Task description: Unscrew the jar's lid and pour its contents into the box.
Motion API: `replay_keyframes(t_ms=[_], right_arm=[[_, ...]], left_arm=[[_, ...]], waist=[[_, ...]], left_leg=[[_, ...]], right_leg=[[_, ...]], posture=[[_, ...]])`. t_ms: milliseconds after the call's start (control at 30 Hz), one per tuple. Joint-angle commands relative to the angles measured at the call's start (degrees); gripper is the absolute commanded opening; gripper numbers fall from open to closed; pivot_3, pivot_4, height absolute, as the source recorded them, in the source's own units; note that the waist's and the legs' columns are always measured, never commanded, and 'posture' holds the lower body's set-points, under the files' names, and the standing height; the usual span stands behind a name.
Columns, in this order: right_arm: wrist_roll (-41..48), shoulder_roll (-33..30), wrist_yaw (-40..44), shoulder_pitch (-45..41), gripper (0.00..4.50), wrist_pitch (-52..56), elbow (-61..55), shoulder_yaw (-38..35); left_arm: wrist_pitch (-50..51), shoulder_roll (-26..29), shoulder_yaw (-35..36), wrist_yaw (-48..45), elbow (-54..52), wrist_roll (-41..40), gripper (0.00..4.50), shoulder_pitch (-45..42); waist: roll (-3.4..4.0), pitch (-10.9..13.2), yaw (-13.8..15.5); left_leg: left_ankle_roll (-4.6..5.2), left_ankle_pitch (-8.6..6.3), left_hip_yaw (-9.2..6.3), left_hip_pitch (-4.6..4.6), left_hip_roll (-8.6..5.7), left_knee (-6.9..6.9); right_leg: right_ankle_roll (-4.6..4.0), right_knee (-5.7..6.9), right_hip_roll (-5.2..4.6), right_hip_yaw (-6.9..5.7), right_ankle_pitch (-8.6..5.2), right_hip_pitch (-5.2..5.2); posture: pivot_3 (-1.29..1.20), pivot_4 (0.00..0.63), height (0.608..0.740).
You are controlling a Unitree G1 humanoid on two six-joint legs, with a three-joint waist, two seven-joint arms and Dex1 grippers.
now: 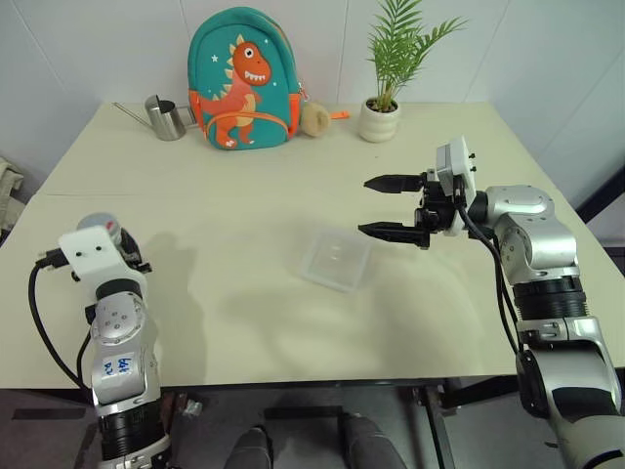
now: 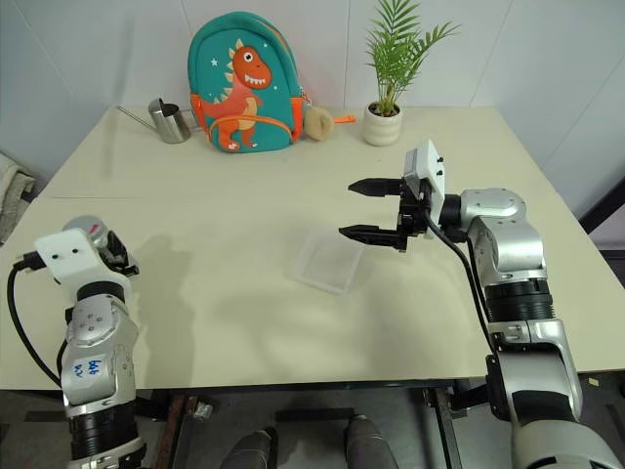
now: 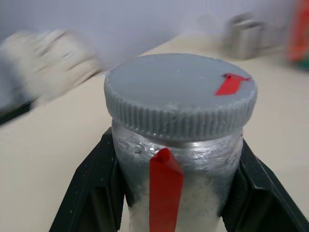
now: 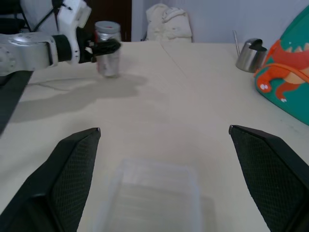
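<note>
My left gripper (image 1: 115, 246) is shut on the jar (image 3: 179, 183), a small clear cylinder with a strip of red tape down its side. It holds the jar upright near the table's front left corner. Black fingers (image 3: 91, 198) press on both sides of the jar. The grey ribbed lid (image 3: 179, 92), with a red mark on top, sits on the jar. I cannot make out the contents through the jar's wall. The box (image 1: 335, 256), a shallow clear tray, lies on the middle of the table. Just right of it my right gripper (image 1: 366, 206) hovers open and empty, pointing left toward the jar (image 4: 107, 48).
Along the table's far edge stand a steel watering can (image 1: 166, 117), a teal dinosaur backpack (image 1: 242, 83), a small beige plush ball (image 1: 314, 118) and a potted plant (image 1: 381, 115). A pale cloth bundle (image 4: 169, 21) lies beyond the table's left side.
</note>
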Motion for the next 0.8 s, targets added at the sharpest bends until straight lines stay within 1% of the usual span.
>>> replay_keyframes(t_ms=[33,67,167,233,367,433,500,633,733,800], right_arm=[[3.6,-0.76,-1.75,1.49,4.5,3.18,-7.49,-2.23],[4.17,-0.9,-2.17,2.18,4.5,3.89,-9.13,-2.3],[6.34,-1.11,-4.17,3.85,4.5,6.21,-14.16,-3.1],[7.21,-1.3,-5.01,4.23,4.5,7.06,-15.43,-3.34],[11.35,-1.27,-9.22,7.92,4.5,11.11,-25.21,-4.78],[11.94,-1.4,-10.68,9.57,4.5,11.58,-27.69,-5.07],[12.09,-1.02,-13.42,10.79,4.5,12.16,-30.25,-5.07],[12.32,-0.39,-18.43,12.36,4.5,13.83,-34.81,-4.26],[10.88,1.17,-25.76,13.67,4.5,15.95,-39.64,-2.89],[10.49,2.06,-29.75,14.15,4.5,17.55,-42.07,-2.21]], left_arm=[[0.78,2.51,-0.7,-6.72,-2.6,-4.03,2.04,-0.92],[2.07,3.04,-0.35,-8.25,-2.45,-5.68,2.04,-1.8],[4.0,6.45,-1.26,-17.32,-1.03,-11.7,2.04,-4.98],[4.34,7.27,-1.38,-19.49,-0.62,-13.38,2.04,-5.57],[1.68,11.98,-5.02,-38.54,3.94,-21.45,2.04,-11.44],[1.41,13.24,-6.68,-43.24,6.12,-22.6,2.04,-13.27],[3.95,14.86,-9.29,-48.34,8.14,-24.06,2.04,-15.28],[7.86,16.46,-12.32,-53.76,10.27,-26.24,2.04,-18.33],[9.6,18.5,-17.67,-63.34,11.41,-26.96,2.04,-20.31],[9.31,18.71,-19.13,-65.77,12.24,-26.57,2.04,-21.15]], waist=[[0.0,0.0,0.03],[0.0,0.0,0.05],[0.0,0.0,0.05],[0.0,0.0,-0.04],[0.0,0.0,0.03],[0.0,0.0,0.07],[0.0,0.0,0.16],[0.0,0.0,-0.11],[0.0,0.0,-0.13],[0.0,0.0,-0.12]], left_leg=[[0.0,0.0,0.01,0.0,-0.01,0.0],[0.0,0.0,0.0,0.0,0.0,0.0],[0.01,0.0,-0.02,0.0,0.04,-0.01],[0.01,0.0,0.0,-0.01,0.02,-0.01],[0.03,-0.02,-0.01,-0.01,0.04,-0.1],[0.04,-0.02,-0.02,-0.01,0.07,-0.14],[0.06,-0.04,0.0,-0.02,0.05,-0.16],[0.1,-0.07,-0.01,0.0,0.07,-0.2],[0.1,-0.07,-0.01,0.01,0.1,-0.31],[0.1,-0.07,-0.01,0.01,0.1,-0.36]], right_leg=[[0.0,0.0,-0.01,0.0,0.0,0.0],[-0.07,0.0,-0.01,0.0,-0.04,0.0],[-0.13,0.01,0.02,-0.03,-0.07,-0.02],[-0.21,0.0,0.0,-0.04,-0.11,-0.01],[-0.21,-0.05,0.0,-0.05,-0.12,-0.01],[-0.21,-0.06,0.01,-0.09,-0.13,-0.04],[-0.16,-0.07,-0.01,-0.09,-0.14,-0.04],[-0.12,-0.06,-0.01,-0.08,-0.13,-0.05],[-0.16,-0.04,0.02,-0.08,-0.15,-0.1],[-0.19,-0.03,0.01,-0.08,-0.19,-0.13]], posture=[[0.0,0.15,0.74],[0.0,0.15,0.74],[0.0,0.15,0.74],[0.0,0.15,0.74],[0.0,0.15,0.74],[0.0,0.15,0.74],[0.0,0.15,0.74],[0.0,0.15,0.74],[0.0,0.15,0.74],[0.0,0.15,0.74]])
